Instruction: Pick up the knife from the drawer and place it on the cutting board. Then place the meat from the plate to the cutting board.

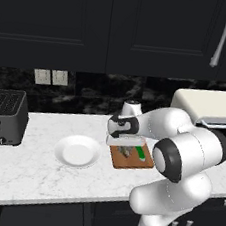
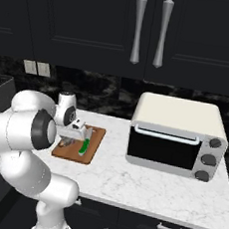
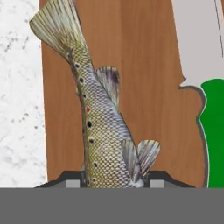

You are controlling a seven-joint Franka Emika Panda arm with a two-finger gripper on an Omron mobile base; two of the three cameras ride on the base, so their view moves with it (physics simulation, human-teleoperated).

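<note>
While pinching the fish (image 3: 101, 131) over the cutting board (image 3: 148, 65), jaws straddle its body, tail toward twelve o'clock, knife (image 3: 210, 96) at three.

Meat (image 3: 98, 127) and knife (image 3: 205, 87) lie side by side on the cutting board (image 3: 144, 65), plate (image 1: 77, 151) to its left

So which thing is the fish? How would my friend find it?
Look on the white marble counter, between the round white plate and the cream toaster oven, for the reddish-brown cutting board. On it, the fish lies beside the green-handled knife. It is the scaly, spotted one with a fanned tail, with the gripper closed on it.
</note>
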